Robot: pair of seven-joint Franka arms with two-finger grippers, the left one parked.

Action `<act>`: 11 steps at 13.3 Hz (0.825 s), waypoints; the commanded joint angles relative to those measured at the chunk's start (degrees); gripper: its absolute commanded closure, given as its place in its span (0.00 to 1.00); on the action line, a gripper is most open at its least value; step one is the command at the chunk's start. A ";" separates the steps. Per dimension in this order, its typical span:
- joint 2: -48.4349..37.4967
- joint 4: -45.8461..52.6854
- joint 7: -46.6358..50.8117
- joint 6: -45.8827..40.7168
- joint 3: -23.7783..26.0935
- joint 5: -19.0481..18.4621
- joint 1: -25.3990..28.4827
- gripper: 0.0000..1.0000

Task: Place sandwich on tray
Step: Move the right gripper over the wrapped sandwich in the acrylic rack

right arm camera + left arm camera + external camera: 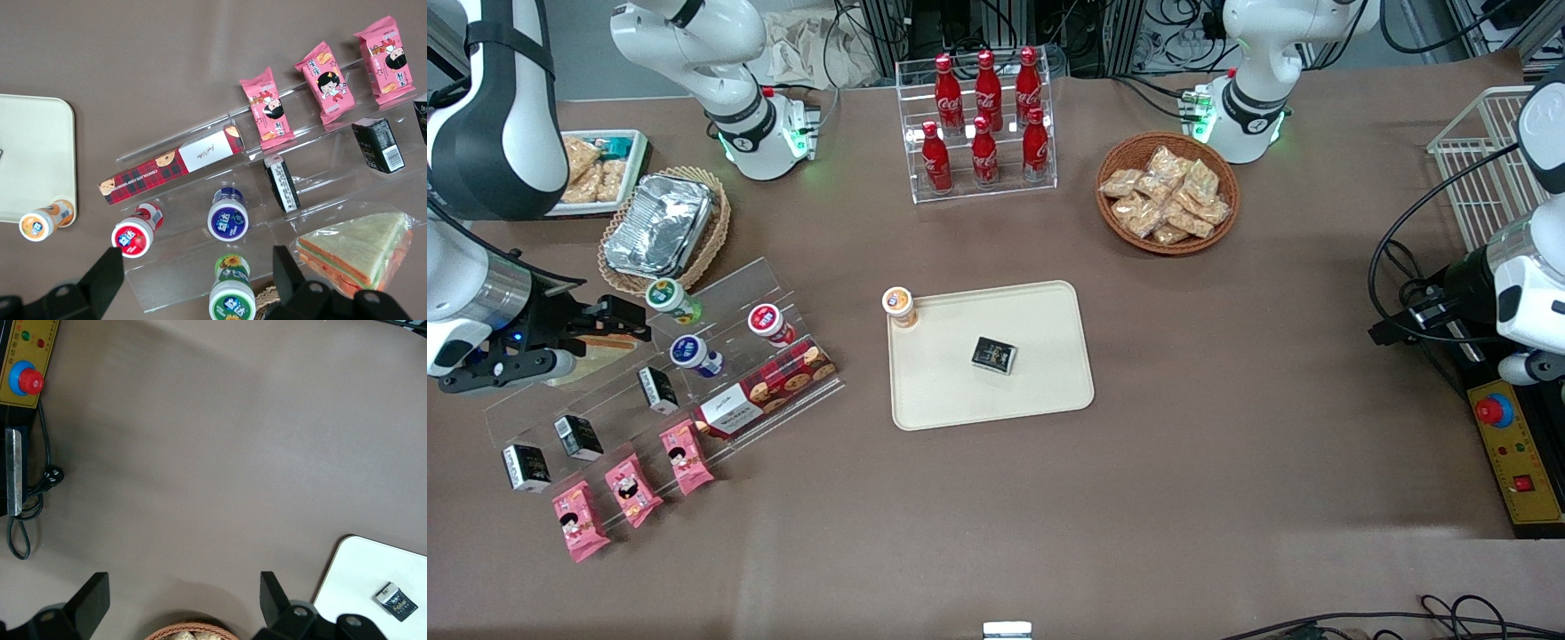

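The sandwich (357, 247), a triangular wedge in clear wrap with pale bread and an orange and green filling edge, lies on the top step of a clear acrylic stand. In the front view it (596, 356) is mostly hidden under my gripper (618, 322). The gripper (197, 280) is open and empty, hovering above the stand's upper steps over a green-lidded bottle (231, 293), with the sandwich just outside one finger (287, 277). The cream tray (1040, 391) lies at the table's middle, well apart from the gripper; it also shows in the right wrist view (33, 160).
A black packet (993, 355) lies on the tray and an orange-lidded bottle (899, 305) stands at its corner. The stand holds bottles, a cookie box (765, 388), black cartons and pink packets. A foil container (658, 224), a cola rack (983, 124) and a snack basket (1168, 193) stand farther back.
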 commanded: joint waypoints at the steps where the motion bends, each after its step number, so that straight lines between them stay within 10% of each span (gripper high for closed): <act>1: 0.74 1.71 -0.56 -0.98 0.11 -0.01 -0.36 0.01; 11: 0.22 0.57 -0.12 -4.40 -1.48 0.17 -1.85 0.01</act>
